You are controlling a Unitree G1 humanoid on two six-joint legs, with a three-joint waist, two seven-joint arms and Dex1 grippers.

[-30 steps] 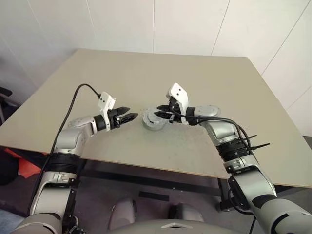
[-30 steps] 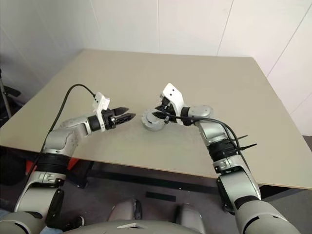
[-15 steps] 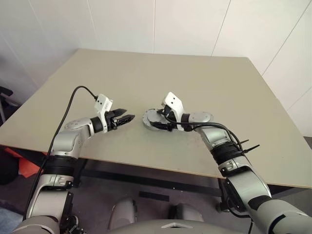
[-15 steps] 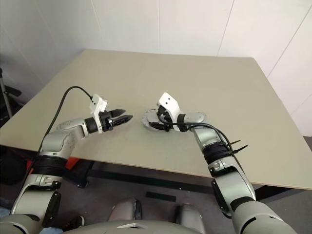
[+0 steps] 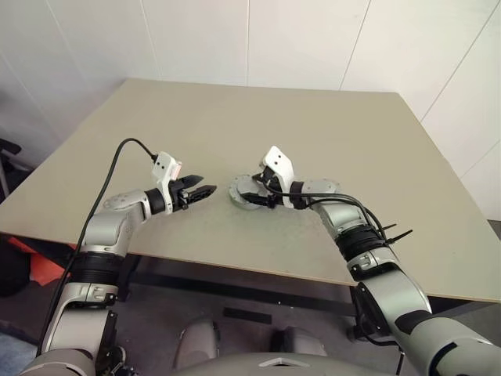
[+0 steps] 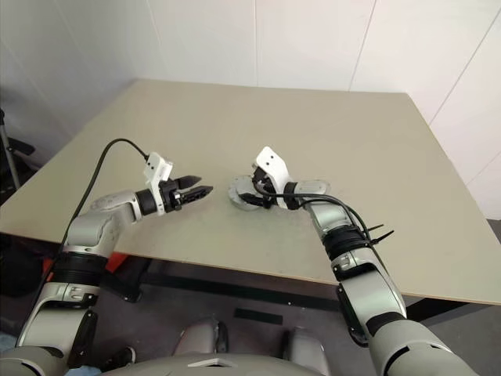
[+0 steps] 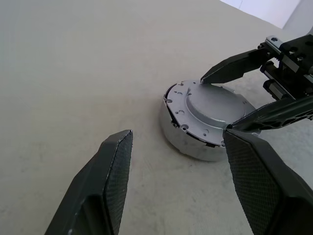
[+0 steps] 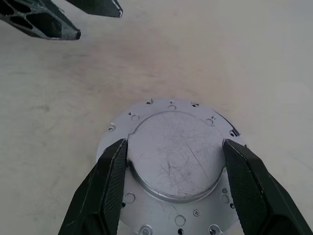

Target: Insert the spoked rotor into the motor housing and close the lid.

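A: Any writing readable? How many parts?
B: None. One housing [image 7: 203, 125], lid [image 8: 175, 161] on top, mid-table [image 5: 329, 133].
A: Fingers?
B: Right gripper [image 8: 173, 169] spread across the lid; left gripper [image 5: 205, 190] spread, empty, at the housing's nine o'clock.

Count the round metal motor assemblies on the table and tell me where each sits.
1: the motor housing with the lid on top sits mid-table, between the open right gripper fingers, the open left gripper beside it.
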